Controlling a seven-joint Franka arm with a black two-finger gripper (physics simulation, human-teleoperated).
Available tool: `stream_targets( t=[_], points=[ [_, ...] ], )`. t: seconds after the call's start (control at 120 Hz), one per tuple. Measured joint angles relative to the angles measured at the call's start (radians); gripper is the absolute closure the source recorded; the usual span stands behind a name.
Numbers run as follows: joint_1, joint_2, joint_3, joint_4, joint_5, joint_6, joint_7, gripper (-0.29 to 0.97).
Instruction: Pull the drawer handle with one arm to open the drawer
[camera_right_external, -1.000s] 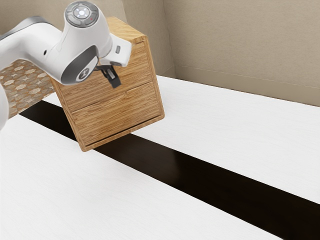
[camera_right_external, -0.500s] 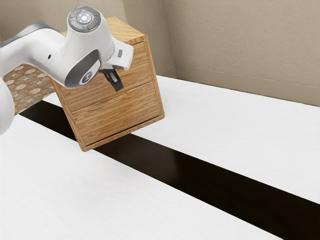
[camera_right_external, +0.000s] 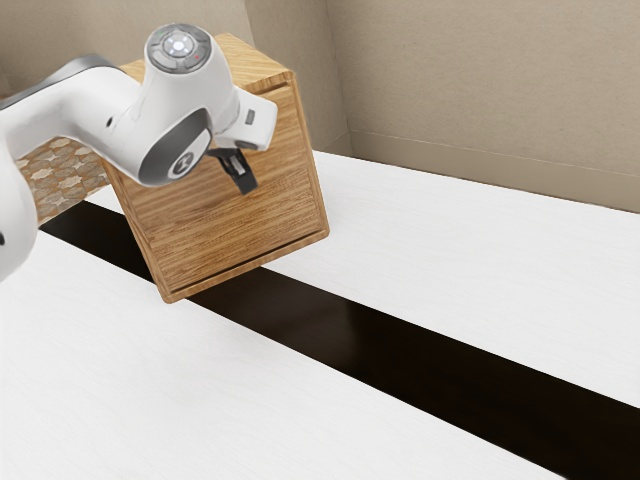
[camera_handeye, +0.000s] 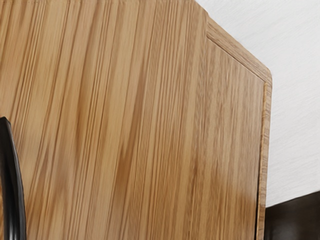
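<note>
You'll find the cabinet (camera_right_external: 235, 205) far left on the bench (camera_right_external: 450, 240), with the gripper (camera_right_external: 240, 172) at its drawer (camera_handeye: 150, 125); I can't tell the gripper's opening. The black bar is probably the handle (camera_handeye: 10, 185): rigid and slick, so grip mid-bar.

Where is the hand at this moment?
The hand is at the exterior view's upper left, just in front of the wooden cabinet, about halfway up its front.

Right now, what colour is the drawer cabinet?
The cabinet is honey-brown wood with streaky grain; the wrist view shows it best.
</note>
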Motion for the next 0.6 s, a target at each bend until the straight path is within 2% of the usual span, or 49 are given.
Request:
stream_targets(
  t=[0.175, 0.358, 0.6],
  points=[
    [-0.03, -0.045, 0.0, -0.056, 0.006, -0.005, -0.015, 0.01],
    [-0.062, -0.128, 0.0, -0.148, 0.028, -0.008, -0.039, 0.13],
    [-0.127, -0.193, 0.001, -0.228, 0.067, -0.026, -0.083, 0.11]
  ],
)
